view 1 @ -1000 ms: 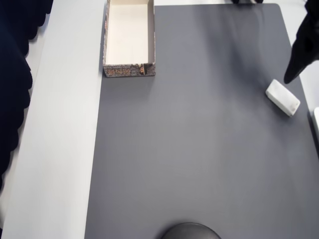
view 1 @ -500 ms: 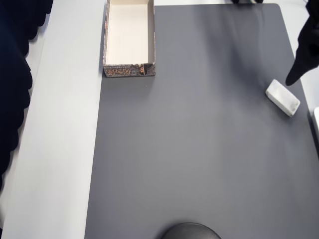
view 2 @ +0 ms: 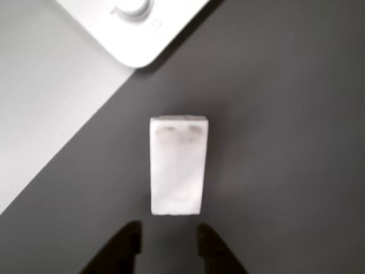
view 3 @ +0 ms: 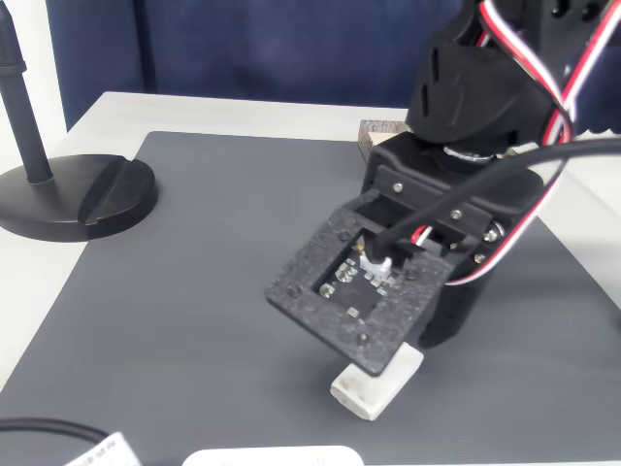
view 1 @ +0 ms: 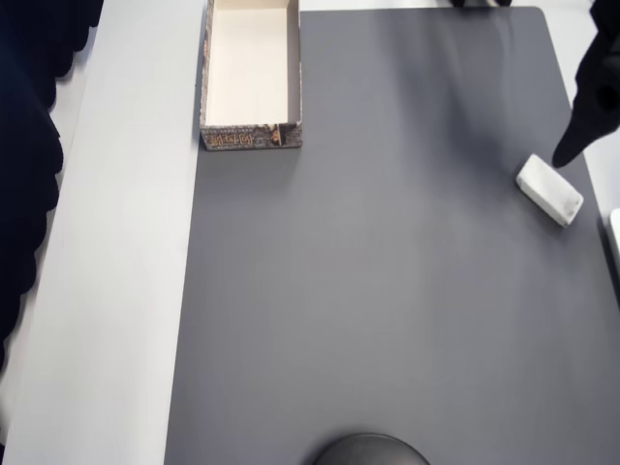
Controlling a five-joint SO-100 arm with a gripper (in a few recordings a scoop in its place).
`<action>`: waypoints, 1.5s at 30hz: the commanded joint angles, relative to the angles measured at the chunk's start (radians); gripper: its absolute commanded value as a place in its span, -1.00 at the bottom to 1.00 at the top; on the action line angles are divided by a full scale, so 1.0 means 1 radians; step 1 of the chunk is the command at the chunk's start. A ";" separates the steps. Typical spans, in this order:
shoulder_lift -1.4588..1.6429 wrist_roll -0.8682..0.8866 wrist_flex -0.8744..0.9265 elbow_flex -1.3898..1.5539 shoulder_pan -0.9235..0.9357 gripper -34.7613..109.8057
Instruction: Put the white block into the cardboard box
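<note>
The cardboard box sits at the top left of the overhead view, straddling the edge of the dark grey mat and the pale tabletop; its outer wall carries brownish print (too small to read) and a small notch. In the fixed view only a corner of the box shows behind the arm. The white block lies flat on the mat near its right edge, well apart from the box. In the wrist view the block lies lengthwise just beyond the gripper, whose two dark fingertips are parted about as wide as the block and hold nothing. That view also catches the rounded corner of a white device on the tabletop. The fixed view shows the block poking out under the arm's black camera plate, plus a black stand base.
</note>
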 commanded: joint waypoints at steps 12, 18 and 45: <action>-0.015 0.078 0.035 -0.104 0.020 -0.23; -0.015 0.074 0.034 -0.114 0.021 -0.21; -0.011 0.023 0.035 -0.112 0.023 -0.15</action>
